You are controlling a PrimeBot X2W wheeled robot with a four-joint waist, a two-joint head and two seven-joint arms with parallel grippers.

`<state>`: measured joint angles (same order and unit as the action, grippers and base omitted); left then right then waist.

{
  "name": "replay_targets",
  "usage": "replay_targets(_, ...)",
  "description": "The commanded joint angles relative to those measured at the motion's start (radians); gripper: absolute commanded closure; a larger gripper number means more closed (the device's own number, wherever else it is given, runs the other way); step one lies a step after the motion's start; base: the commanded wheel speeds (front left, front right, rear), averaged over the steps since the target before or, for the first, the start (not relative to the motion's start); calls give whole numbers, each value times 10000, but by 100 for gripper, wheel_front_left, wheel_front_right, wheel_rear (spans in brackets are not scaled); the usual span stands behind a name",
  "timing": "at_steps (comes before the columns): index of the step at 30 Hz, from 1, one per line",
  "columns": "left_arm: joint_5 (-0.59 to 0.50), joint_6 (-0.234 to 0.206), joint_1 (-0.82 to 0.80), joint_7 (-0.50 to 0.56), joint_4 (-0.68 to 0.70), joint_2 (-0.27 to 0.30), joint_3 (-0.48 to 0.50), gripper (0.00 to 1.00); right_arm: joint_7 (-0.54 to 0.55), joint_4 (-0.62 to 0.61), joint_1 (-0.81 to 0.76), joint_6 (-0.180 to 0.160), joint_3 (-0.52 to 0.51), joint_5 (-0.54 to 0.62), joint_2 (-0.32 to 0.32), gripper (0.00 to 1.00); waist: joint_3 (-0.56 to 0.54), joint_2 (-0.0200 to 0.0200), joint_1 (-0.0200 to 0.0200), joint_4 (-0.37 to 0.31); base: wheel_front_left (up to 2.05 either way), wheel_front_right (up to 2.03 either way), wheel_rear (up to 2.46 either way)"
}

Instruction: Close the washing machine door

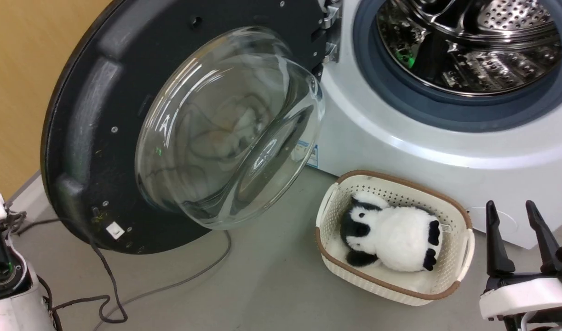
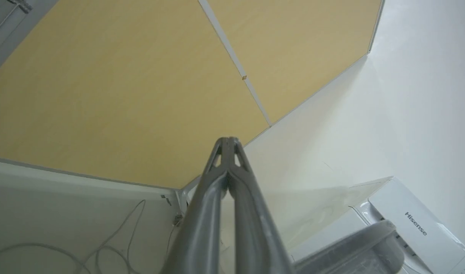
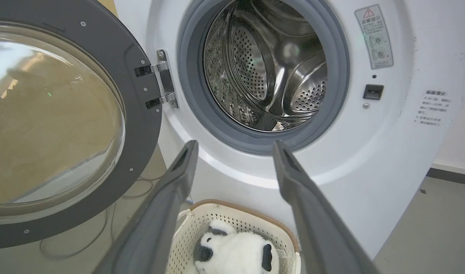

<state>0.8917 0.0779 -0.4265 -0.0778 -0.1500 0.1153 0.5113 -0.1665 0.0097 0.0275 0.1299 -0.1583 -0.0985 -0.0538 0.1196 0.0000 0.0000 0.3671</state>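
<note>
Washing machine door open | right tool upright, spread

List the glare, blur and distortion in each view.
Head view: reflections streak the washing machine door; the drum glints. Left wrist view: even light, left gripper slightly soft. Right wrist view: wide-angle bending bows the washing machine; right gripper blurs near the lens.

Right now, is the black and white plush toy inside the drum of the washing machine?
No, the plush toy lies in the cream basket on the floor in front of the washing machine.
</note>
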Motion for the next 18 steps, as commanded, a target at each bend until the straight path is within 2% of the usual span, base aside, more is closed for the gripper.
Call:
replay_targets(1, 395, 89, -274, 115, -250, 100, 179, 100, -109, 5, 166, 5, -66, -74, 24, 0, 49, 0, 0, 84, 0, 0, 0)
replay_targets(9, 2500, 175, -594, 1264, -2239, 26, 696, 100, -276, -63, 243, 6, -210, -48, 27, 0, 296, 0, 0, 315, 0, 0, 0)
replay_targets(18, 4144, 273, -633, 2759, -3347, -252, 1008, 100, -464, -124, 361, 6, -369, -57, 29, 0, 641, 0, 0, 403, 0, 0, 0)
